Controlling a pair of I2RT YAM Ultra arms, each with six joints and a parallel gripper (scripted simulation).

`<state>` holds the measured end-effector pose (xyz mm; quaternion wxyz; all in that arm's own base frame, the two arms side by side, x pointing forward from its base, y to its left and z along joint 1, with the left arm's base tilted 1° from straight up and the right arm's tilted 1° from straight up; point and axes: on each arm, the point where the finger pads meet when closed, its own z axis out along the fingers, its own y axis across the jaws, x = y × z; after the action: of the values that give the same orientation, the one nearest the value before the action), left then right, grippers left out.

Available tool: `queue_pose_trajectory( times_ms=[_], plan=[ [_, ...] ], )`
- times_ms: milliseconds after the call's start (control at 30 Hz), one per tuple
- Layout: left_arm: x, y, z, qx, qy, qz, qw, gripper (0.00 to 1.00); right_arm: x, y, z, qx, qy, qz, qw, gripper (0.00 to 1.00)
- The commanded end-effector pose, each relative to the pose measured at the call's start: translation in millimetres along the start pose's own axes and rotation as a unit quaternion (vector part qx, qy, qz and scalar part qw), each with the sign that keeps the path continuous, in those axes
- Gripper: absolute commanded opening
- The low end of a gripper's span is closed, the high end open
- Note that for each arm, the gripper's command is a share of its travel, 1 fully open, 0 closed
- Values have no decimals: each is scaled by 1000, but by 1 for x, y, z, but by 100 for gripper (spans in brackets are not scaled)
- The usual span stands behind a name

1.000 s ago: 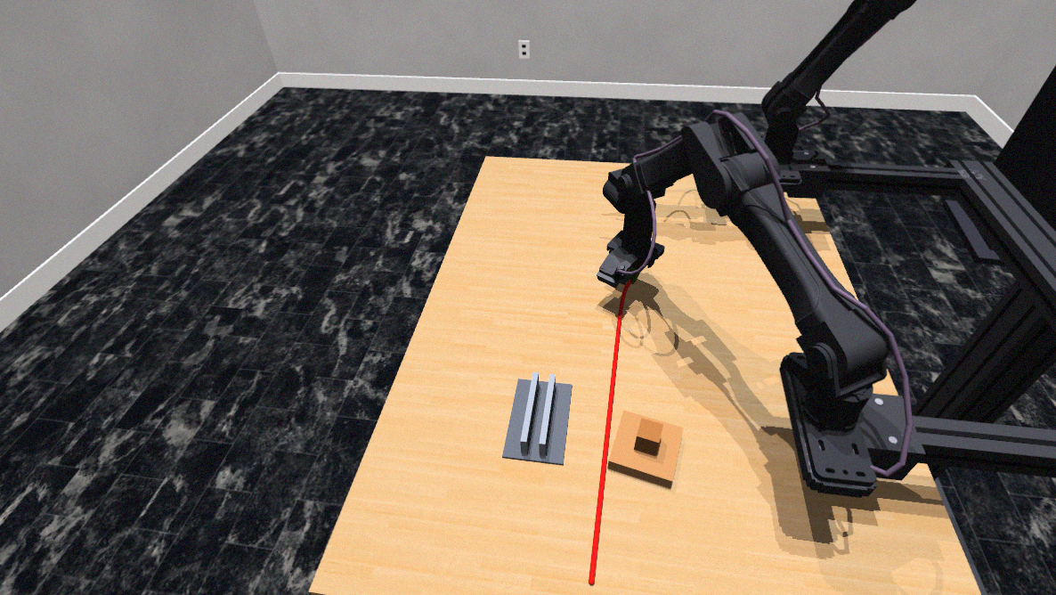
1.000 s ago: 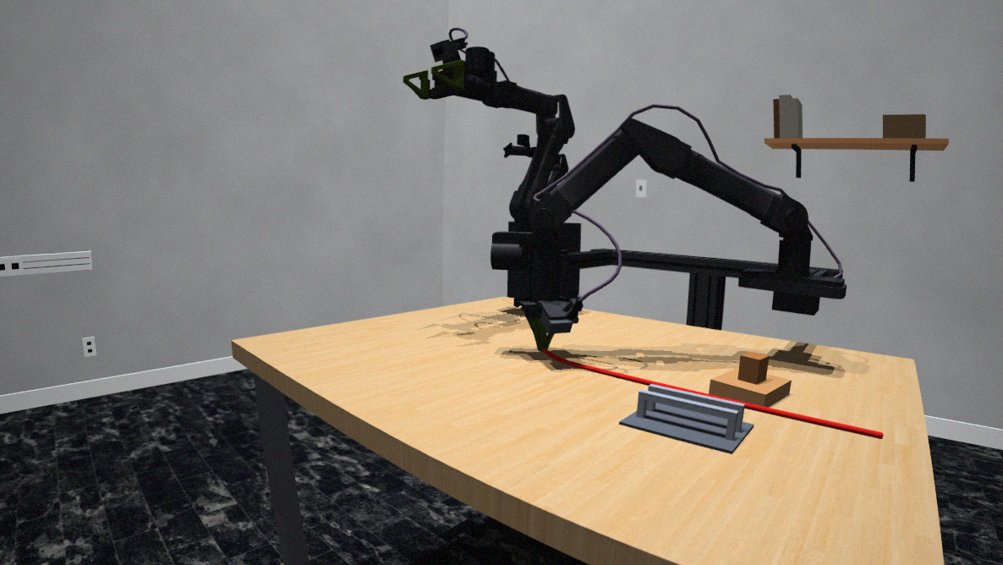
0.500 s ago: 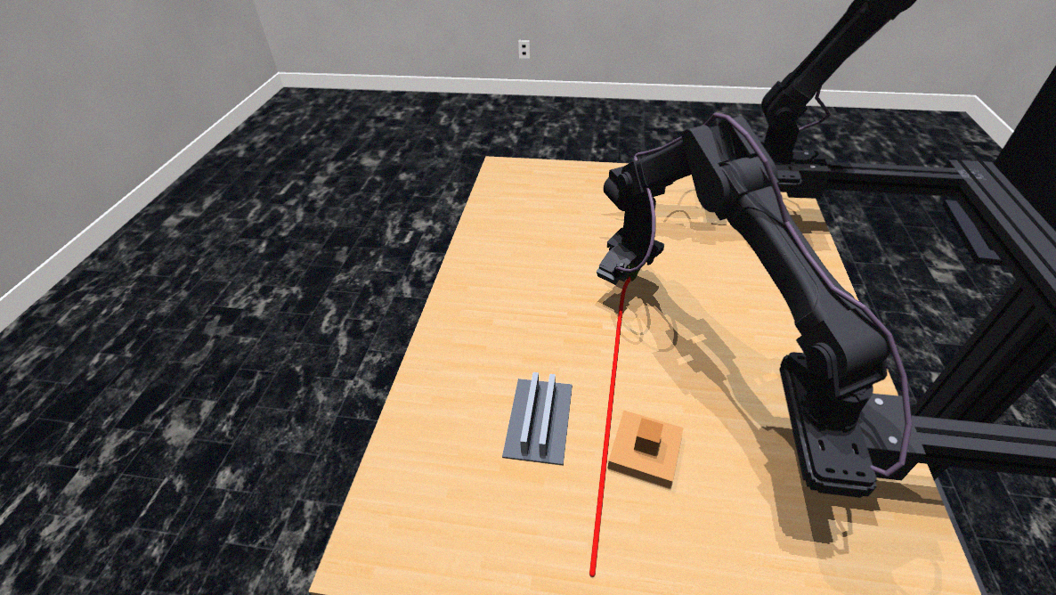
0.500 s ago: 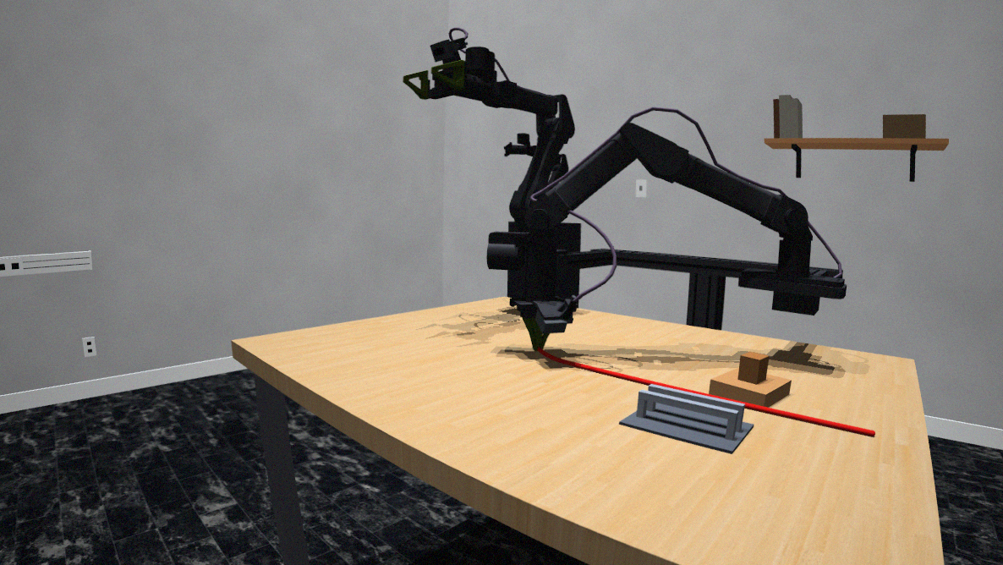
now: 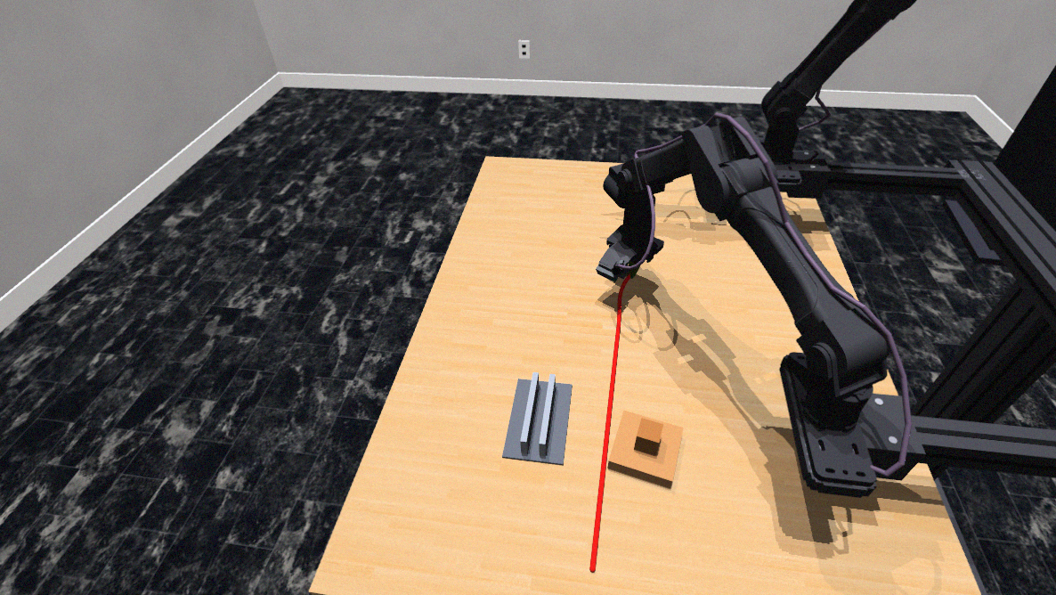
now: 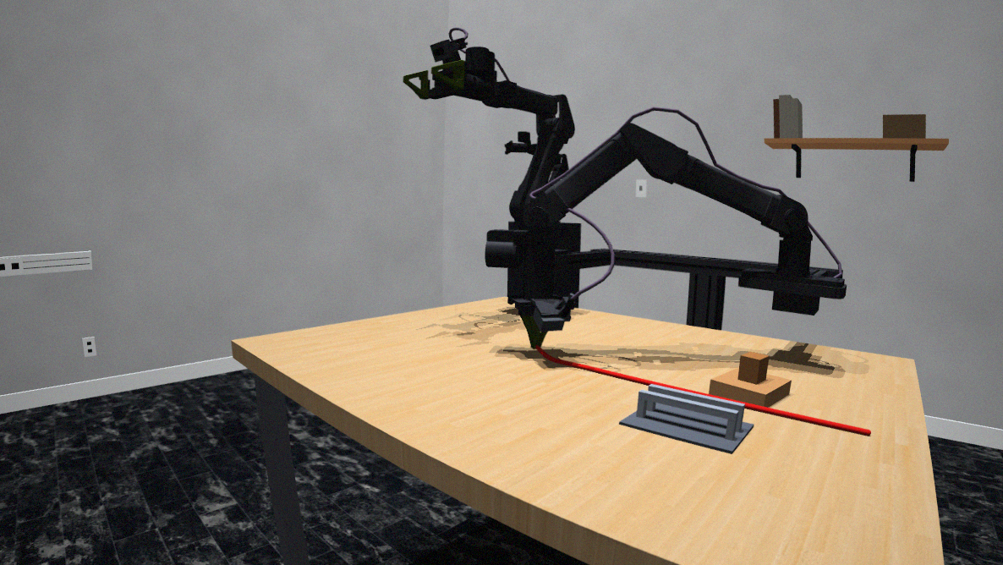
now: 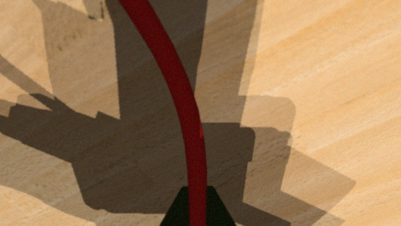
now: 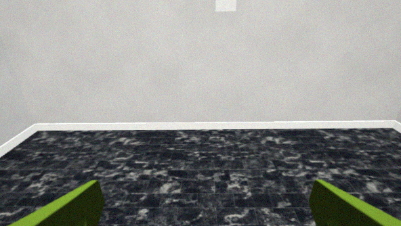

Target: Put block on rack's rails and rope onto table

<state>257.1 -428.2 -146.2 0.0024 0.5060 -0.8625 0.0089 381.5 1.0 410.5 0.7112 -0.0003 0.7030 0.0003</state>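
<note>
Across the tabletop [image 5: 458,310] [image 6: 392,392] in the top view, the red rope [image 5: 610,413] [image 6: 631,379] [image 7: 179,88] runs between the two-railed rack [image 5: 514,443] [image 6: 730,443] on its left and the brown block [image 5: 648,436] [image 6: 753,367] on its right, which sits on a square wooden pedestal [image 5: 628,464] [image 6: 771,394]. The exterior view shows the left gripper [image 6: 536,343] [image 7: 197,196] low at the rope's far-left end and the right gripper [image 6: 433,80] [image 8: 205,191] raised well above the table. Seen from the left wrist, the fingers pinch the rope; from the right wrist, they stand wide apart.

the rope [image 5: 607,413] [image 6: 631,379] [image 7: 183,98] is bright red, on a table [image 5: 442,332] [image 6: 392,392] [image 7: 339,68] of pale yellow-brown wood grain.
the block [image 5: 647,436] [image 6: 753,367] is brown, the rack [image 5: 516,443] [image 6: 730,443] is blue-grey, the fingers of the right gripper [image 6: 433,78] [image 8: 206,203] are green, and the black floor [image 5: 221,295] [image 6: 139,477] [image 8: 203,162] has grey marbled patches.
</note>
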Motion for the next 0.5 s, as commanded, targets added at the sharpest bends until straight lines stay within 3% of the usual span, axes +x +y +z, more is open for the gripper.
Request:
queue_pose_trajectory(
  times_ms=[0, 133, 467],
  plan=[
    [15, -16, -29, 29, 15, 4, 999, 9, -41, 5, -13, -9, -51, -3, 999, 100],
    [13, -2, -6, 5, 3, 9, 1000, 9, -41, 5, -13, -9, -51, -3, 999, 100],
    [18, -6, -8, 6, 0, 12, 1000, 9, -41, 5, -13, -9, -51, -3, 999, 100]
  ],
)
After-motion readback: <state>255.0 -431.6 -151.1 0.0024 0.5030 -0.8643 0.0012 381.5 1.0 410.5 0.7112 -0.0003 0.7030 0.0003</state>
